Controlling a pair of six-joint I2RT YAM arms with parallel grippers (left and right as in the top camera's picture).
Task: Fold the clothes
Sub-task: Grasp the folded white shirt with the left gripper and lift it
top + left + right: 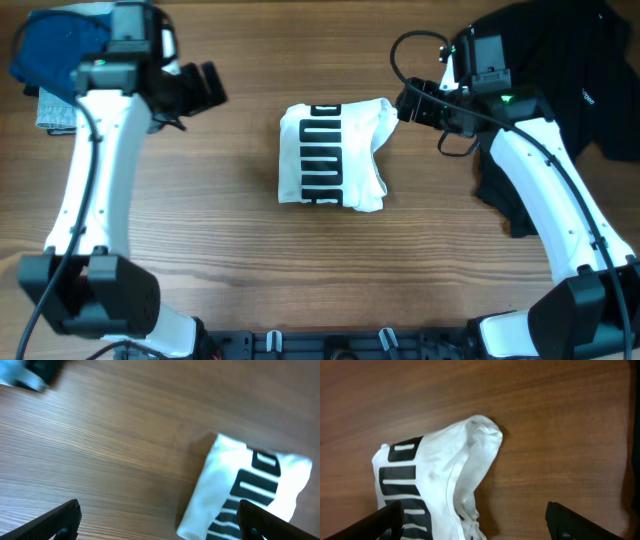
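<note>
While my right pincer (404,104) hangs with jaws wide apart and empty, it hovers well above and near one corner of the folded white T-shirt (330,155), which lies mid-counter. That corner stands puffed and loose; I judge my fingers are too high to snag it on pulling away and drag the fold open. My left pincer (208,88), also spread and empty, is well apart toward the left edge. The black garment (570,70) heaped at the far right corner lies partly under my right arm and could be swept along. The shirt's bold black print may be block lettering, but I cannot read it; a white mark on the black garment is too small to tell.
</note>
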